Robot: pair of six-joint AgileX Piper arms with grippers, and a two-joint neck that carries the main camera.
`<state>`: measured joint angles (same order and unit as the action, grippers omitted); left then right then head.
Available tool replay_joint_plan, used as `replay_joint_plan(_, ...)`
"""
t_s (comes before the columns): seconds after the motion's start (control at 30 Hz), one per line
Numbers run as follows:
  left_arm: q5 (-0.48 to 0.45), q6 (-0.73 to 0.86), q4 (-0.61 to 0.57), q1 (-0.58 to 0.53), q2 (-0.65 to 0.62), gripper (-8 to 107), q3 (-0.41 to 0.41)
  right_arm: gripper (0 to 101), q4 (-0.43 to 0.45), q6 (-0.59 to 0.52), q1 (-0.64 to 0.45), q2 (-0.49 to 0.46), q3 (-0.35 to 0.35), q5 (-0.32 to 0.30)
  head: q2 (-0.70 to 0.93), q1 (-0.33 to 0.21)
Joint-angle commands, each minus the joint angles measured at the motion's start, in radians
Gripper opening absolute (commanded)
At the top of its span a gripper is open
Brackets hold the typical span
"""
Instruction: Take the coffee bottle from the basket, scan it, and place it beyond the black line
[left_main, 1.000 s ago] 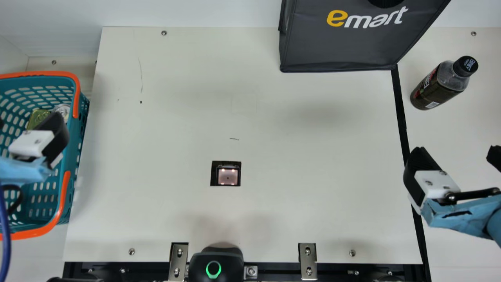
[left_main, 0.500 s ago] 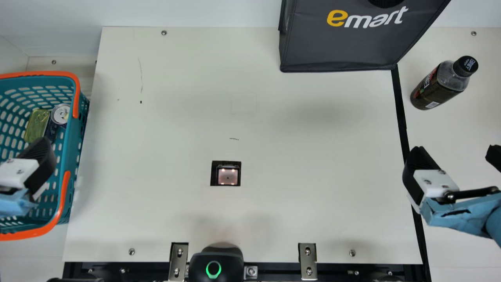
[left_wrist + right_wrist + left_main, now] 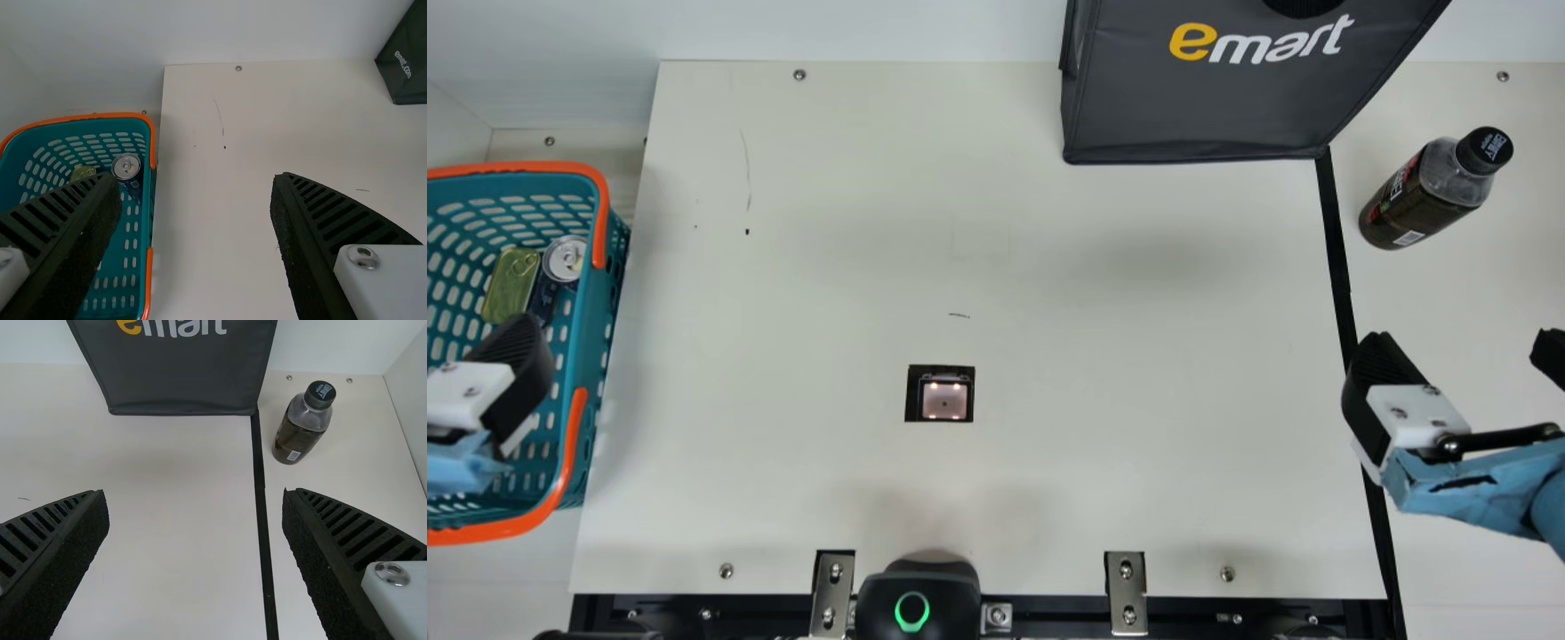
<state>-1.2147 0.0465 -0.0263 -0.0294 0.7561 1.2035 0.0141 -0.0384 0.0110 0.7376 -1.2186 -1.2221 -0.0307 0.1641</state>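
Nearest, btm edge of main view, L of ctr: 1 blk device (image 3: 916, 609) w/ lit green ring; 2 metal brackets (image 3: 833, 594) (image 3: 1126, 594), one either side of it, on the edge of the cream table (image 3: 1138, 480). Lower L: 1 L gripper (image 3: 507, 373), held over the basket (image 3: 602, 311); fingers spread wide per L wrist view, nothing grasped. Lower R: 1 R gripper (image 3: 1463, 345), in front of the blk line (image 3: 1339, 267); fingers well apart, released, nothing betw. them but a view of tabletop & line. Ctr, slightly low: 1 sq. scanner window (image 3: 944, 400), lit, in blk surround. L edge: basket, teal, perforated, orange handles; contents incl. 1 green-gold tin (image 3: 512, 283) & 1 drink can (image 3: 565, 259), silver top, dk blue body, side by side nr the far end. Upper R: 1 coffee bottle (image 3: 1427, 191), dk contents, blk cap, upright on table, R of the line (far side from scanner), apart from R gripper. Top edge, R of ctr: 1 dk grey bag (image 3: 1200, 102), w/ print on front, lower R corner at line's upper end. Farthest: white wall (image 3: 854, 31).
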Motion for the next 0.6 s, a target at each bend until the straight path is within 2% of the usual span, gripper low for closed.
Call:
replay_joint_plan(0.0,0.0,0.0,0.0,0.0,0.0,90,0.0,91,0.0,0.0,0.0,0.0,0.0,0.0,0.003,-0.026)
replay_joint_plan(0.57,0.0,0.0,0.0,0.0,0.0,90,0.0,91,0.0,0.0,0.0,0.0,0.0,0.0,0.003,-0.026)
